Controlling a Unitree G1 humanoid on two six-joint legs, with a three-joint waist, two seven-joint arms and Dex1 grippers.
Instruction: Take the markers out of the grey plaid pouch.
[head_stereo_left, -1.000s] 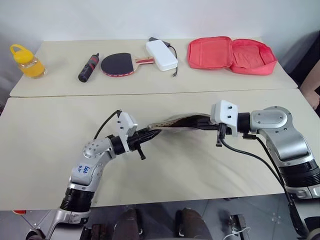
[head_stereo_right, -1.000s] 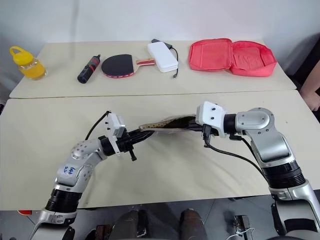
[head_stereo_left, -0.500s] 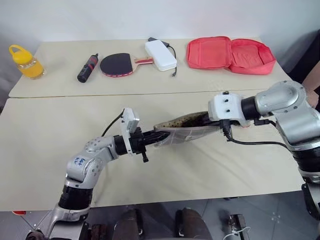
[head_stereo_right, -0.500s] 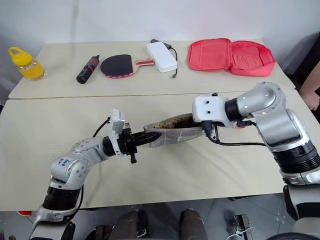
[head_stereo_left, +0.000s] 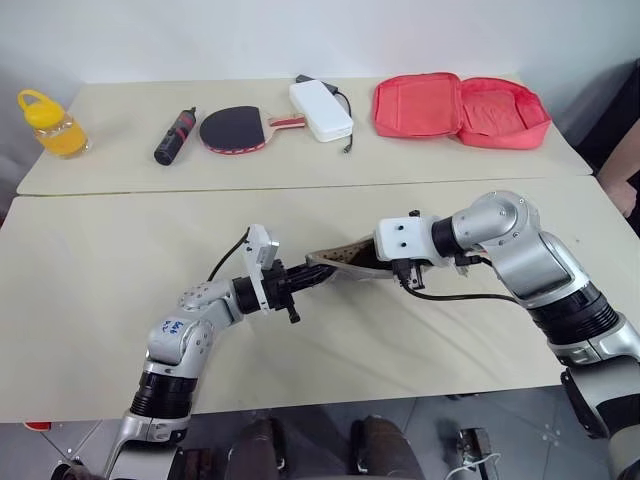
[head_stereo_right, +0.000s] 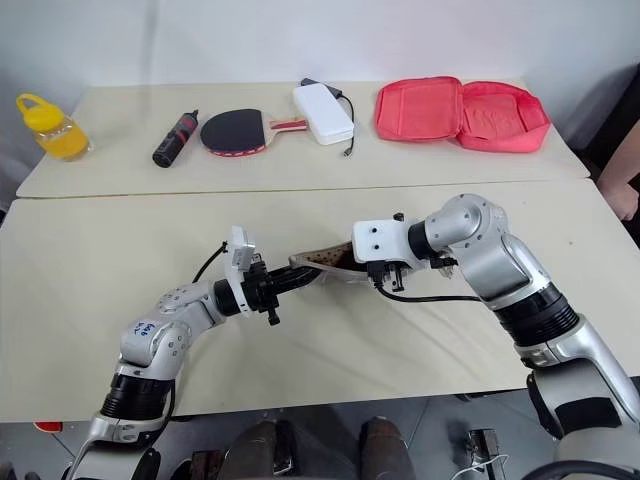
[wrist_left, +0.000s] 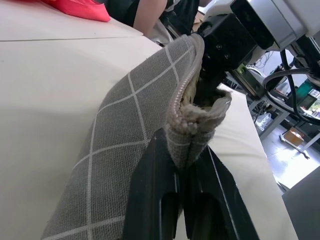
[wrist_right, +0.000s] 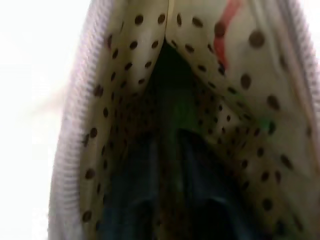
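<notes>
The grey plaid pouch (head_stereo_left: 345, 268) is held above the bench (head_stereo_left: 90, 300), its end clamped in the left gripper (wrist_left: 182, 165). The right gripper (wrist_right: 170, 200) is inserted into its mouth; its fingers are slightly open. Inside, polka-dot lining (wrist_right: 125, 75) and a green marker (wrist_right: 186, 107) are visible from the right wrist.

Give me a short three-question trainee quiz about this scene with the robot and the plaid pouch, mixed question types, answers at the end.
1. True or false: the left gripper is clamped on an end of the grey plaid pouch.
2. Where do the right gripper fingers reach?
A. into the pouch's open mouth
B. onto the red zip case
C. around the yellow bottle
3. Fill in: the pouch's lining is beige with dark ____.

Key: 1 true; 2 A; 3 dots.
</notes>
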